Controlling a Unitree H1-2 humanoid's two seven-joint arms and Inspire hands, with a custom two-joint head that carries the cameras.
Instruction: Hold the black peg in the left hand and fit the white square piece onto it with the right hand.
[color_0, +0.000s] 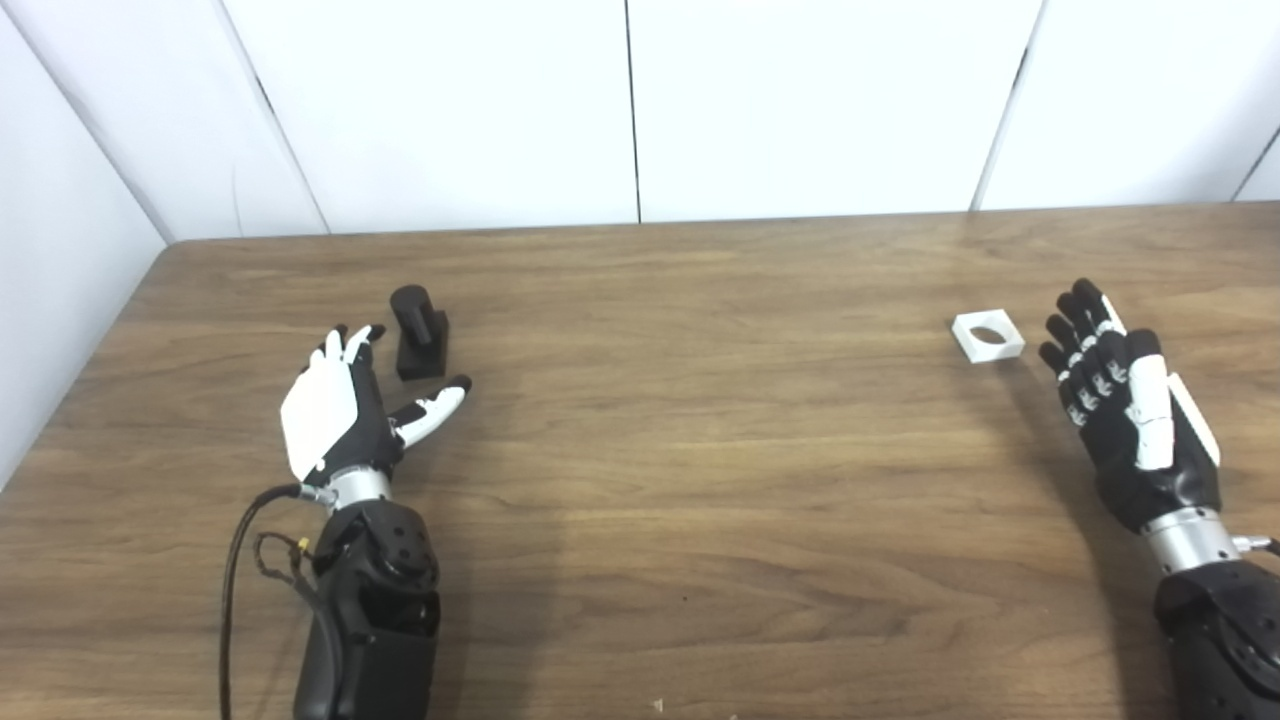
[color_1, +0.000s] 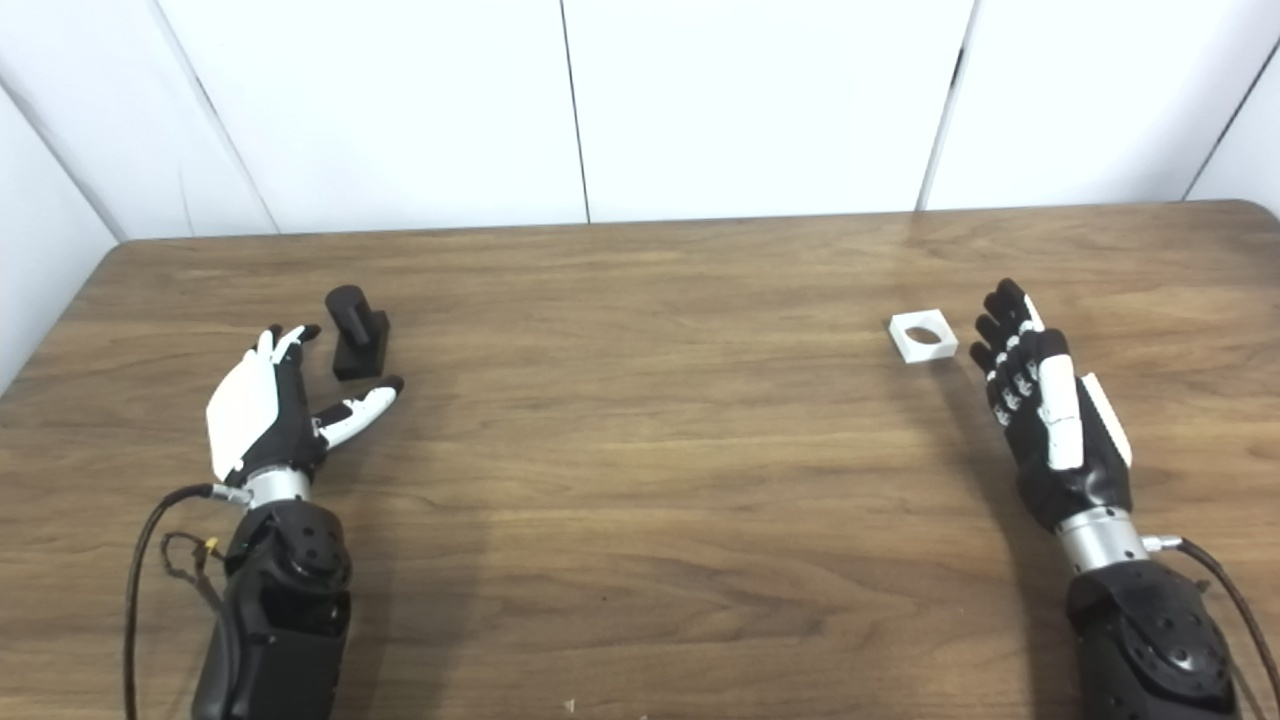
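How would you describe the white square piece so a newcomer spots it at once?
Start at the wooden table and look to its right side, just beyond the fingertips of the open right hand. The white square piece lies flat there. Unlike the black peg far left, it is white, with a round hole.

Your left hand (color_0: 335, 405) hovers low, fingers spread and thumb out, holding nothing. Your right hand (color_0: 1125, 400) stands on edge, fingers extended forward and apart, likewise empty.
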